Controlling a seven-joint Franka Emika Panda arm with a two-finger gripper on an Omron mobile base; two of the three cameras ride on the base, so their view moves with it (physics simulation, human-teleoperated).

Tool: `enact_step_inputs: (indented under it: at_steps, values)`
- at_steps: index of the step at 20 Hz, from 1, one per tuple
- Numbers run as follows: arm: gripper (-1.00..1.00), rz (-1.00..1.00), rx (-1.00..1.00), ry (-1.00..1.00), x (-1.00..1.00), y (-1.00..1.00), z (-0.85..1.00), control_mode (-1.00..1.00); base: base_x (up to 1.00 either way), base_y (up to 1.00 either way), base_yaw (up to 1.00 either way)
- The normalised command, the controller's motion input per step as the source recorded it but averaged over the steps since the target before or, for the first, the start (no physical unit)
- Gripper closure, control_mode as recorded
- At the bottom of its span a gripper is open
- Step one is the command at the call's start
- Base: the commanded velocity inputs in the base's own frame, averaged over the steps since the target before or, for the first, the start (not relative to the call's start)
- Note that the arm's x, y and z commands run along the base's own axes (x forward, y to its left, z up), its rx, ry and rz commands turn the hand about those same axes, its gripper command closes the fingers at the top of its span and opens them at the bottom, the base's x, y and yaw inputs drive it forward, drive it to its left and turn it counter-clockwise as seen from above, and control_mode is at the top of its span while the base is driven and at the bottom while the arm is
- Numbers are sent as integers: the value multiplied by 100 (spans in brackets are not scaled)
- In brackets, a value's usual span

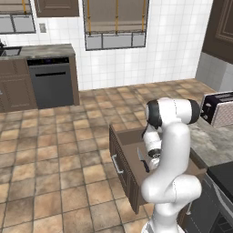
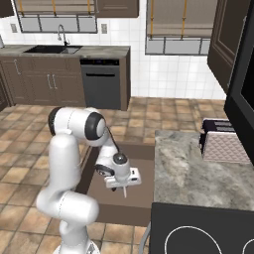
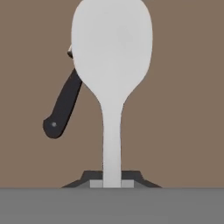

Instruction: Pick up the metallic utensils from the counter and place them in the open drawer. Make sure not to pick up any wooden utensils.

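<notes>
**Pale grey spoon held over open drawer**

Pale grey, smooth and unmarked, the spoon had a broad oval bowl narrowing to a slim straight neck. The jaws were closed tight on the end of that neck, with the bowl pointing away from the hand. It hung above the brown floor of the open drawer, which stood pulled out beside the marbled worktop. On the drawer floor lay a knife. Its black handle with one rivet was visible, while the blade was largely hidden behind the spoon's bowl.
</notes>
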Motion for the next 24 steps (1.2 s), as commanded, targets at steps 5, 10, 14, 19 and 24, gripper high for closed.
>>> enact_step_inputs:
  at_steps: [5,10,14,19,24]
  values:
    - [-100,0,0,0,0,0,0,-100,0,0,0]
    - [-100,0,0,0,0,0,0,-100,0,0,0]
    - [-100,0,0,0,0,0,50,-100,0,0,0]
    - [-100,0,7,0,15,0,100,-100,0,0,0]
    - [-100,0,7,0,59,0,100,-100,0,0,0]
